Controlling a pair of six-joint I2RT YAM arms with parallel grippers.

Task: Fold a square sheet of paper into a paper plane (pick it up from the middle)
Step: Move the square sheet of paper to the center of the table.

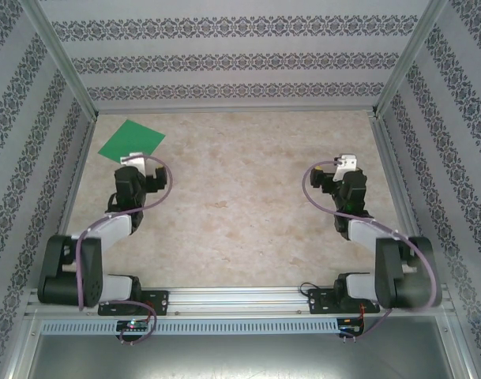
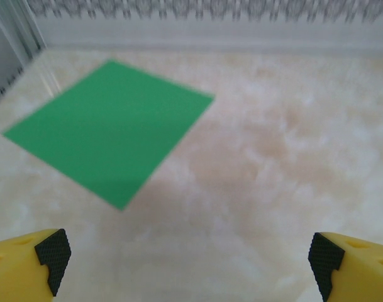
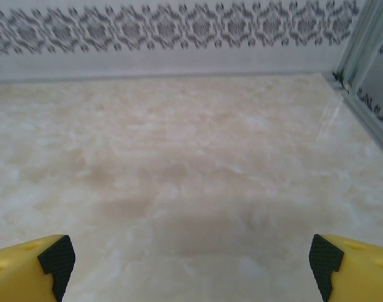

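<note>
Lying flat in the far left corner of the pale marbled tabletop [image 1: 240, 229], the thin, bright green square sheet of paper [image 1: 131, 138] is unfolded and turned like a diamond to the arms. One of its corners is just beyond the left gripper [image 1: 141, 163]. That claw hangs near the sheet with its yellow, black-padded fingers [image 2: 53, 255] spread as wide as they go and nothing between them. The right gripper [image 1: 344, 164], well apart on the other side of the table, is likewise fully spread and empty over bare surface.

The chief risk, as I judge it, is the pick-up itself. A sheet this thin lies flush on a smooth, hard top. Fingers closing at its middle may slide over it without raising a pinch, or push it toward the corner post [image 1: 62, 63] and the wall, where it is harder to reach. Coming down off-centre would lift it lopsided and could crease it where no fold is wanted. Because the sheet sits skewed to the arms, a first fold made without squaring it could run crooked.

The paper looks matte and uniform, with straight edges and sharp corners. Whether it carries a faint crease I cannot tell, as the wrist view is a little soft. The tabletop is faintly glossy, cream mottled with beige. The walls [image 1: 224, 55] are pale with bands of dark floral pattern.
</note>
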